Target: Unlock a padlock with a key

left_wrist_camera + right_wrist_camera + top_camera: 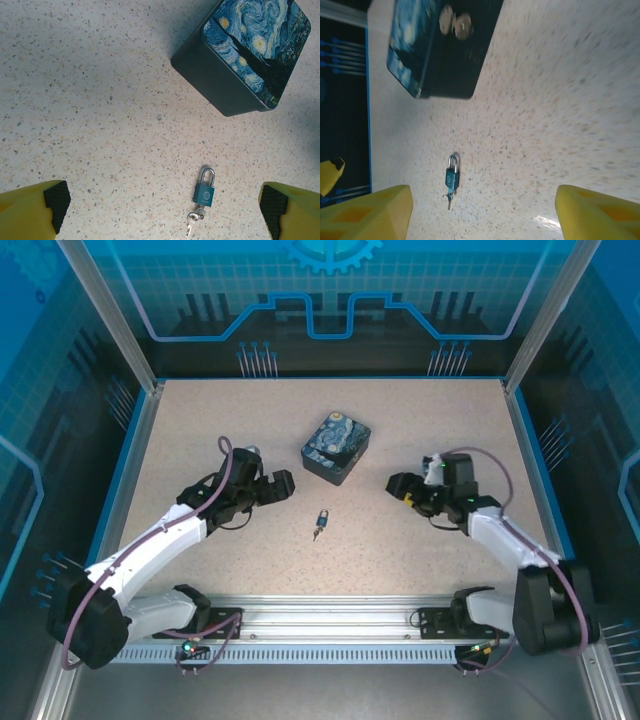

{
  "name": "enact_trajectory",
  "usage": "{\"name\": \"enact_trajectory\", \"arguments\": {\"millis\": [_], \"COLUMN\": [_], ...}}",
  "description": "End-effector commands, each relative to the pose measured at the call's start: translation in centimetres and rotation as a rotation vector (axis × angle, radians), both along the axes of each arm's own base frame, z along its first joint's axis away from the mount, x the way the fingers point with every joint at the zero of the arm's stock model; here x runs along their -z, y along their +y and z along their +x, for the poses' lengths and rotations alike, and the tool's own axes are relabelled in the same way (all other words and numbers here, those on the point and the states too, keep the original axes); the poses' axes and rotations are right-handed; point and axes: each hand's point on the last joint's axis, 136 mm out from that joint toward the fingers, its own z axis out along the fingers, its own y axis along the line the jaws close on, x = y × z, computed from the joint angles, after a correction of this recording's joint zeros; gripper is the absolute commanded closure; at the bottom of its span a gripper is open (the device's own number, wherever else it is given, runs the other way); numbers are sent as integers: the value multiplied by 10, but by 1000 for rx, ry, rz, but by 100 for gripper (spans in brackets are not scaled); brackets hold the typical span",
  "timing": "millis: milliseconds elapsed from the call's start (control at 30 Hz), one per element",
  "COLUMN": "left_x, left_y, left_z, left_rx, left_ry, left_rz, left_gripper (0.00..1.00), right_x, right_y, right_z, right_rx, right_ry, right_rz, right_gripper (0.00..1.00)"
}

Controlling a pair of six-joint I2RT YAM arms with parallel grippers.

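Your padlock [323, 519] lies flat on the speckled tabletop [200, 440], blue body down and closed-looking shackle pointing toward the far side. The key [317, 533] sits right at the bottom end of the body, touching it. You cannot tell from these views whether it is seated in the keyhole or only lying against it.

Beyond the shackle end, apart from the lock, stands the dark box [337, 448] with the swirl-painted lid.

From above, the lock rests between your two tools and a little nearer the arm bases than either. The left tool [283, 483] is the closer one and the right tool [395, 483] is further off. Neither touches the padlock or the key.

In the left wrist view the padlock [204, 192] shows low in the picture between the yellow fingers [30, 212], closer to the right-hand one, with the key [191, 223] just below it. The fingers are spread wide with nothing between the pads.

In the right wrist view the padlock [452, 177] lies ahead of the tool, toward the left-hand finger. That tool's fingers [597, 212] are also spread wide and hold nothing.
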Motion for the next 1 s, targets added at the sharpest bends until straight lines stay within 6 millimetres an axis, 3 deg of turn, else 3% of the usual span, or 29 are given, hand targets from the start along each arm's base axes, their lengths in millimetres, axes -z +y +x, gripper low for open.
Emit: {"name": "enact_trajectory", "arguments": {"millis": [0, 167, 400, 533, 700, 833, 967], "left_x": [-5, -8, -40, -52, -52, -56, -49], "left_y": [-5, -1, 13, 22, 51, 79, 118], "left_z": [4, 9, 23, 29, 35, 43, 53], "left_rx": [7, 4, 15, 22, -21, -34, -106], "left_ry": [-21, -47, -243, -412, -519, -556, -538], "left_rz": [-28, -2, 102, 165, 337, 462, 524], "left_gripper": [1, 1, 1, 1, 1, 1, 1], "right_x": [-4, -19, -35, -29, -15, -23, -28], "right_y": [-23, -50, -99, -139, -189, -201, -189], "right_z": [-20, -23, -9, 4, 16, 28, 50], "right_rx": [-2, 61, 216, 420, 688, 749, 655], "right_ry": [28, -23, -33, -32, -108, -217, -307], "right_rz": [-55, -62, -180, -313, -511, -677, -850], "right_gripper": [22, 16, 7, 2, 0, 0, 0]}}
